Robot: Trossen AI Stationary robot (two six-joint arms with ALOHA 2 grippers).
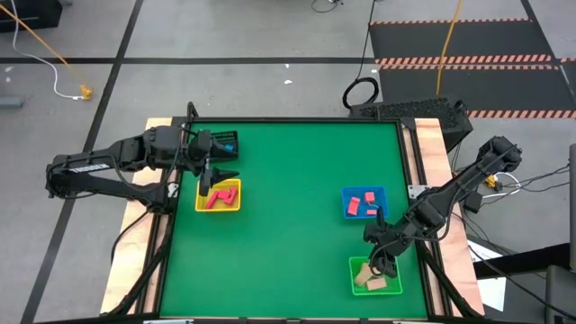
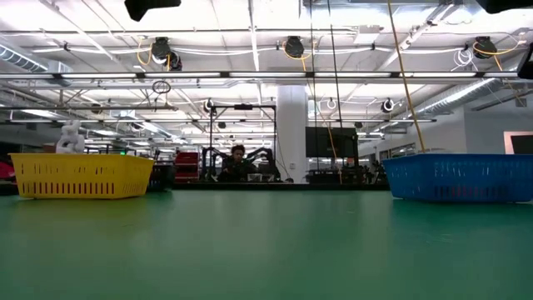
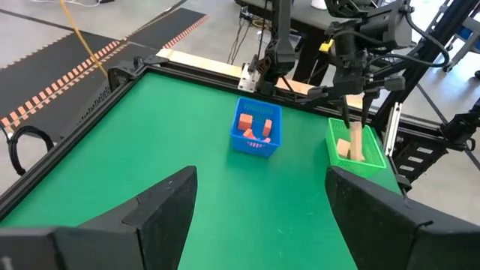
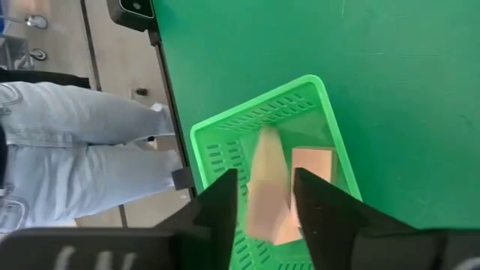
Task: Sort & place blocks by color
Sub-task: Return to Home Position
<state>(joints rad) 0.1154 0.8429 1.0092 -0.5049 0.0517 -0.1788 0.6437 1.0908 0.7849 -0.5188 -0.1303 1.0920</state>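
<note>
In the high view my right gripper hangs over the green tray, which holds tan blocks. In the right wrist view its fingers stand open on either side of a blurred tan bar above a flat tan block. The left wrist view shows that bar upright below the right gripper. My left gripper is open and empty over the far edge of the yellow tray, where red blocks lie. More red blocks lie in the blue tray. My right gripper comes from above, pointing down, with the tan bar's upper end between its fingers. The gap is wider than the bar and the bar is blurred, so I cannot tell whether a finger touches it. Its lower end reaches into the green tray.
A black wire basket with blue pieces sits behind the yellow tray near the table's far left corner. A person in jeans stands just off the table beside the green tray. The green mat between the trays is bare. Another person sits far back.
</note>
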